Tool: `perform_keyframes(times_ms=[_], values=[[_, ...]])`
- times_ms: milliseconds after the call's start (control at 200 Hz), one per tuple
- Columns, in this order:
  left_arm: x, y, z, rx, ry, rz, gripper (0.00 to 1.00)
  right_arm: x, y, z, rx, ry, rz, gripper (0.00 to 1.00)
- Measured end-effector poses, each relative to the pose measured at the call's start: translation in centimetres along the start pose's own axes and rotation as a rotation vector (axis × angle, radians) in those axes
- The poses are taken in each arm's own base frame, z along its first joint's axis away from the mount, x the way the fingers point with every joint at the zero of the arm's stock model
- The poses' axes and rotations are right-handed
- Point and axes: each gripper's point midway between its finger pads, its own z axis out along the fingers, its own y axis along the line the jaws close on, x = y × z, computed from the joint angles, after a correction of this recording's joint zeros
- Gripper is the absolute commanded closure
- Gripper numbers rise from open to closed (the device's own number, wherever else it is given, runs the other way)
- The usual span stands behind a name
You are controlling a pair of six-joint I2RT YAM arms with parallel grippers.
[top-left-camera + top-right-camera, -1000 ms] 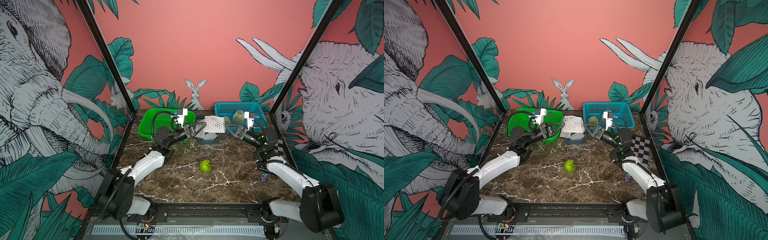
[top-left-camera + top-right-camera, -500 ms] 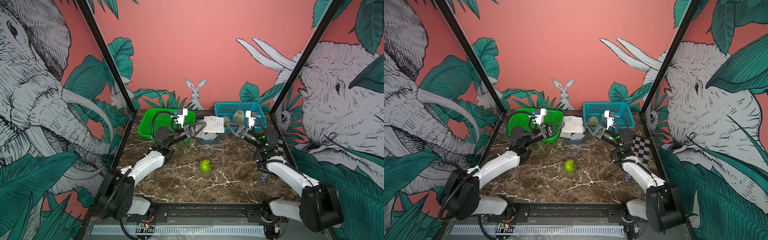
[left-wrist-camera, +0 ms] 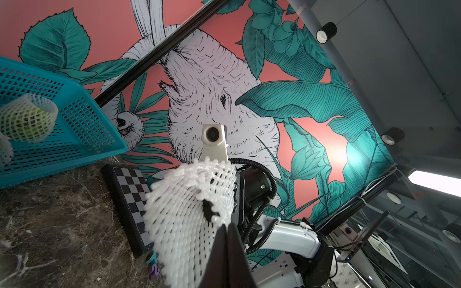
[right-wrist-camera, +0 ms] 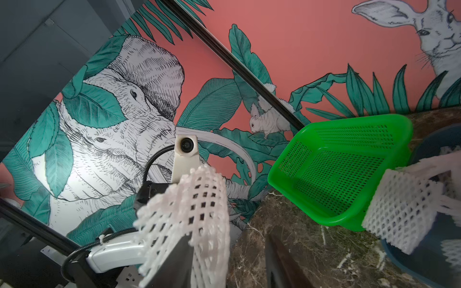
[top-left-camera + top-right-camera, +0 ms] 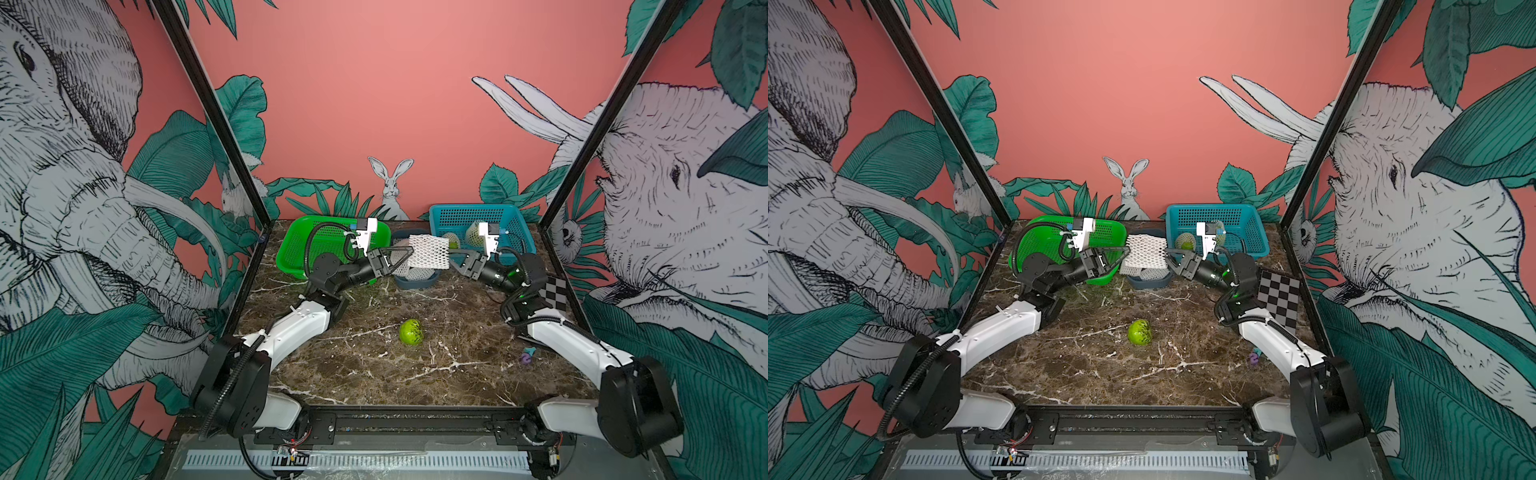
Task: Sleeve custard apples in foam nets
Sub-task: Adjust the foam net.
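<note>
Clamping the foam net (image 5: 429, 251) aloft, your left gripper (image 5: 408, 252) offers its free edge to your right gripper (image 5: 454, 258), jaws parted.

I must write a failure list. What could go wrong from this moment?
1. The right tool stands open at the edge of the foam net that the left tool pinches; it may pinch both walls, not opening the sleeve.
2. The bare custard apple lies loose on the table and could roll.
</note>
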Motion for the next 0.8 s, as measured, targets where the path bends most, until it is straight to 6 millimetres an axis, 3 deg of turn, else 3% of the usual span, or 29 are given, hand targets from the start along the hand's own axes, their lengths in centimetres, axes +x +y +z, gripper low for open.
perform_keyframes(times_ms=[25,130,240,425,575,800], values=[[0.1,0.1,0.0,-0.003,0.006,-0.003,1.0,-0.1,0.1,0.1,-0.004,0.001,-0.005,0.8],[0.6,0.7,0.1,-0.017,0.025,-0.015,0.78,-0.1,0.3,0.3,-0.01,0.009,-0.01,0.85],[1.0,1.1,0.2,-0.035,0.046,-0.026,0.64,0.0,0.2,0.3,-0.005,0.011,-0.004,0.87],[1.4,1.2,0.6,-0.05,0.081,-0.02,0.52,0.1,0.2,0.3,-0.01,0.02,-0.004,0.9],[1.7,1.7,0.7,-0.073,0.101,-0.022,0.5,0.2,0.3,0.4,-0.026,0.025,0.0,0.91],[2.3,2.9,0.6,-0.117,0.119,-0.035,0.77,0.4,0.0,0.5,-0.018,0.033,0.004,0.92]])
